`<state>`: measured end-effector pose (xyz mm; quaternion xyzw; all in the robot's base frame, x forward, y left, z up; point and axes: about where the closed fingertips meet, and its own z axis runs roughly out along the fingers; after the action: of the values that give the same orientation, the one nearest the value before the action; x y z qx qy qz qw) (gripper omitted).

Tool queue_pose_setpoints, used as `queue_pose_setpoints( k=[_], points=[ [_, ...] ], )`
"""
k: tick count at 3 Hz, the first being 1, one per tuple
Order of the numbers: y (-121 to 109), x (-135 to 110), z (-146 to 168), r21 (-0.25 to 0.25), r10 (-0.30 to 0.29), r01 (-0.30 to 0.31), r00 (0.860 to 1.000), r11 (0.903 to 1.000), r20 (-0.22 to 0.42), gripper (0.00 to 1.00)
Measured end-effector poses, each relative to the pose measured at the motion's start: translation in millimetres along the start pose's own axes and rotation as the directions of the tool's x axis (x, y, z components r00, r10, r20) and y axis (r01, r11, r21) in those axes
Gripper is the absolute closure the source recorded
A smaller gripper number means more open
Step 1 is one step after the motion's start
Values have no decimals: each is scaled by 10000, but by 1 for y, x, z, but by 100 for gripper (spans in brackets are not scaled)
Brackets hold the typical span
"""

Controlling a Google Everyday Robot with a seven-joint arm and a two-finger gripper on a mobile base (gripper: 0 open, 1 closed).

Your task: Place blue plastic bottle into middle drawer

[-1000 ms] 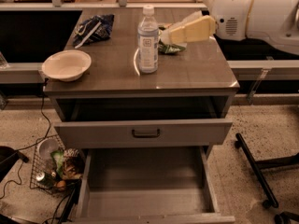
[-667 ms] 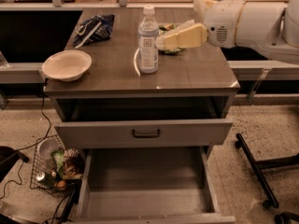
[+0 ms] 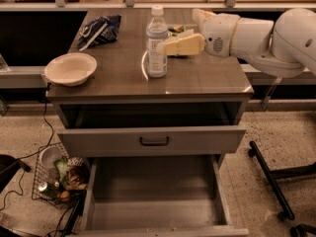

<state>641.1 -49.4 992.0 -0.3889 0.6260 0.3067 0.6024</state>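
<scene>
We see the blue plastic bottle (image 3: 157,43) standing upright on the counter (image 3: 202,80), about midway between the left and right edges. The gripper (image 3: 170,44) reaches in from the right edge and its tip meets the bottle's right side; it is open. Below the front edge, the middle drawer (image 3: 153,194) is pulled out under a shallower drawer (image 3: 98,142). A white bowl (image 3: 70,69) sits near the left edge, and a dark blue snack bag (image 3: 98,28) lies at the back left corner.

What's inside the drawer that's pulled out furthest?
The middle drawer shows only a bare grey floor; its rear is hidden under the handled drawer above. The gripper is over the tabletop, beside the bottle.
</scene>
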Motion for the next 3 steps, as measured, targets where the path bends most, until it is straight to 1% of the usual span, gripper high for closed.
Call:
queue_pose_setpoints(
  k=[1, 2, 3],
  points=[
    [-16, 14, 14, -185, -94, 102, 9991, 9998, 423, 0],
    [-24, 24, 23, -299, -129, 141, 9990, 9995, 429, 0],
    [-28, 35, 34, -426, -214, 222, 9996, 9988, 199, 0]
  ],
)
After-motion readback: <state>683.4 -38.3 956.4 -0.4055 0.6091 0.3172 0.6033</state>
